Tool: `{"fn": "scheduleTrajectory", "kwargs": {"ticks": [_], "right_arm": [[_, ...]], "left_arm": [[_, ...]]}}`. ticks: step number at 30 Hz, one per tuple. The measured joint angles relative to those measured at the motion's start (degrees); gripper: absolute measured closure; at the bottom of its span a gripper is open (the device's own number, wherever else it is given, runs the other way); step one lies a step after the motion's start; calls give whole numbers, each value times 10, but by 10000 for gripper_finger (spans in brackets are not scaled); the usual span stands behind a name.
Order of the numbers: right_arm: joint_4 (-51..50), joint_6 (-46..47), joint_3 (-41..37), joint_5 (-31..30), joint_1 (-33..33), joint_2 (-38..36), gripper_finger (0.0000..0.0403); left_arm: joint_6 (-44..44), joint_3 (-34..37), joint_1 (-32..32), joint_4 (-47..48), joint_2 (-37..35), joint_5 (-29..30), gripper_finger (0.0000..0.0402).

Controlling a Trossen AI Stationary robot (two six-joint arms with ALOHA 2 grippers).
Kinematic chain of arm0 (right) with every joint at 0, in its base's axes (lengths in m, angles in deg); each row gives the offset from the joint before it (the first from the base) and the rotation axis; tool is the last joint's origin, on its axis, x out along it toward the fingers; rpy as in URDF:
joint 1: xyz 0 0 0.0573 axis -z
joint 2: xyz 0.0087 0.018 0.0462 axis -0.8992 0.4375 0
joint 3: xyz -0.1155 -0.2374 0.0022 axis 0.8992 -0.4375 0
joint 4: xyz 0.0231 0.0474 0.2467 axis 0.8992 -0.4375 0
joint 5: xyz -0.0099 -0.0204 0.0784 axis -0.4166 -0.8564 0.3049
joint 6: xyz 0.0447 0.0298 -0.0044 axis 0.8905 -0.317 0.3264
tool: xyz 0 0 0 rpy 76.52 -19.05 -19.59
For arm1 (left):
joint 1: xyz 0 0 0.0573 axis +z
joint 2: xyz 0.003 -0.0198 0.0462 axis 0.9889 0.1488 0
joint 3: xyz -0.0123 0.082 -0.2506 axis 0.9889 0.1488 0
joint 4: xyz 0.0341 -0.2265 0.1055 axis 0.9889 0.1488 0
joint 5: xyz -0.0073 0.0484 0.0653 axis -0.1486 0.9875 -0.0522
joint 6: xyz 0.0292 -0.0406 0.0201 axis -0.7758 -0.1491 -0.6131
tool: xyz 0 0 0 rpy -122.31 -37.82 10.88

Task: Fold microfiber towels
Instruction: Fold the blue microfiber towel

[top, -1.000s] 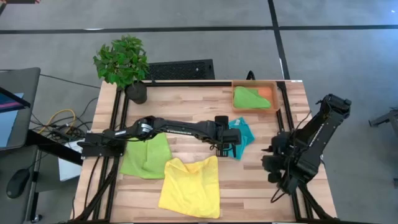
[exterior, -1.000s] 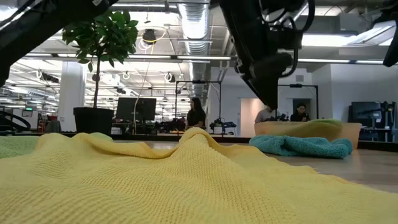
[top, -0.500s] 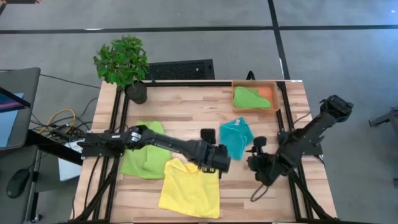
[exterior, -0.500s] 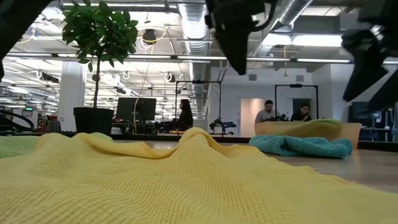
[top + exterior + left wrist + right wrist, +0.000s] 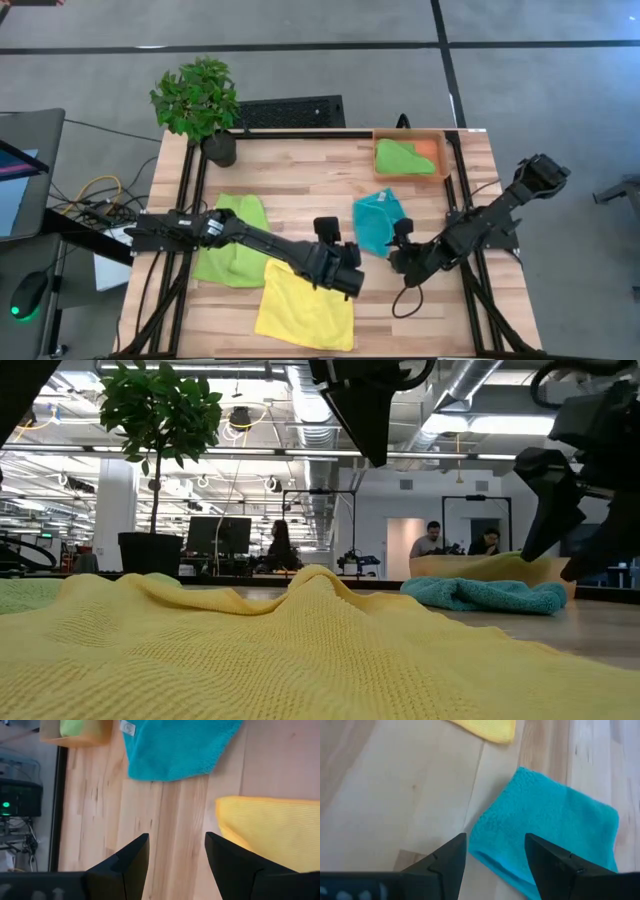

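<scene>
The yellow towel [image 5: 305, 305] lies spread at the table's near middle and fills the low view's foreground [image 5: 300, 650]. The teal towel [image 5: 378, 220] lies folded on the wood to its far right. One green towel [image 5: 235, 245] lies at the left. Another green towel [image 5: 403, 157] lies in the orange tray [image 5: 436, 148]. My left gripper [image 5: 348, 272] is open and empty, above the yellow towel's far right corner [image 5: 235, 815]. My right gripper [image 5: 396, 260] is open and empty, just off the near right edge of the teal towel [image 5: 545, 835].
A potted plant [image 5: 200, 105] stands at the far left corner. Bare wood [image 5: 300, 175] lies across the far middle of the table, and more bare wood lies between the yellow and teal towels [image 5: 170, 820]. Black frame rails [image 5: 190, 200] run along the table's left and right edges.
My left gripper has gone from beside the teal towel toward the table's near edge, to the yellow towel's far right corner. My right gripper has gone from the table's right edge leftward, toward the teal towel. The towels lie where they were.
</scene>
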Motion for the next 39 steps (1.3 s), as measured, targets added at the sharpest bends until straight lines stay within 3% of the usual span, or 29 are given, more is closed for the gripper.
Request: {"fn": "scheduleTrajectory", "kwargs": {"ticks": [5,22,28,34,39], "right_arm": [[22,-4,-8,32,9,0,178],[81,-3,-37,41,48,0,178],[120,-5,-37,56,48,63,178],[149,-20,-23,5,37,119,178],[138,-6,-17,10,38,105,183]], "left_arm": [[1,0,1,0,0,1,214],[1,0,0,-2,0,1,214],[0,0,0,-2,0,1,214],[0,0,0,-1,0,1,214],[0,0,-1,0,0,0,214]]}}
